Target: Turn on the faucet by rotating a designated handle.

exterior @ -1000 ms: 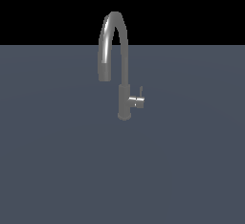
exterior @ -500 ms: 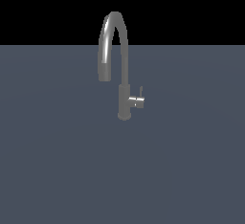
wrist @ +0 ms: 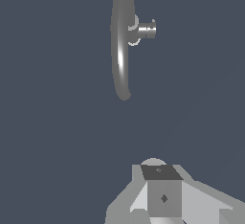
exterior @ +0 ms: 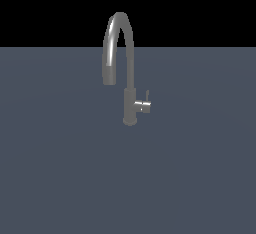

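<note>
From the exterior view, the faucet (exterior: 128, 73) stands upright on the flat slate-grey surface (exterior: 60, 178), its thin spout arching up over the dark horizon and curving down toward the exterior view's left, its thicker cylindrical base planted a little below the middle of the picture. The handle (exterior: 144, 105) sticks out sideways from that base toward the exterior view's right, a short bright stub with a thin lever pin rising upright from its tip. My arm and my hand do not show here at all. Through my wrist view I look down on the faucet (wrist: 121, 41) from above, its arch foreshortened into a narrow loop, with the handle (wrist: 145, 29) jutting off one side. My gripper (wrist: 160, 196) appears only as a grey block at the picture's edge, well apart from the faucet; its fingertips are cut off, so I cannot tell whether it is open or closed.
</note>
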`<move>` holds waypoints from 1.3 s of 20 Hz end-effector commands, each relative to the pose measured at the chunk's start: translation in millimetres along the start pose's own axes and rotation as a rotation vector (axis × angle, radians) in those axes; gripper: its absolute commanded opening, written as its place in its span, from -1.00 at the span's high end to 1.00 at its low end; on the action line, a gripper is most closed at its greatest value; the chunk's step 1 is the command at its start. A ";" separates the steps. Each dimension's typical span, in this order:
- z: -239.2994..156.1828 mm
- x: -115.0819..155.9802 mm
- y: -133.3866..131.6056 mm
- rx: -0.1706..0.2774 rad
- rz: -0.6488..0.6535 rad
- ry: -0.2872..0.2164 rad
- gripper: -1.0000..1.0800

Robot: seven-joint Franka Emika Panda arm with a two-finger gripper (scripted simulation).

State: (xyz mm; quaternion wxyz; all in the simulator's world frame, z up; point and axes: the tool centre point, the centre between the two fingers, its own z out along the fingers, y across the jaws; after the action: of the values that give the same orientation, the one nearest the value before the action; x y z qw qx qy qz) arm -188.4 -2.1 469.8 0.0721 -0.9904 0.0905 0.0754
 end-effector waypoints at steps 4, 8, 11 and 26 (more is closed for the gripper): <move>5.9 34.6 -0.2 0.089 0.090 -0.073 1.00; 11.9 60.2 1.2 0.157 0.157 -0.127 1.00; 17.5 79.5 3.2 0.209 0.208 -0.169 1.00; 62.3 173.9 23.1 0.491 0.478 -0.393 1.00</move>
State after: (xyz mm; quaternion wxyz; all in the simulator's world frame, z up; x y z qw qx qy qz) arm -40.2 -40.8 385.2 0.2896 -0.8734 0.3058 0.2444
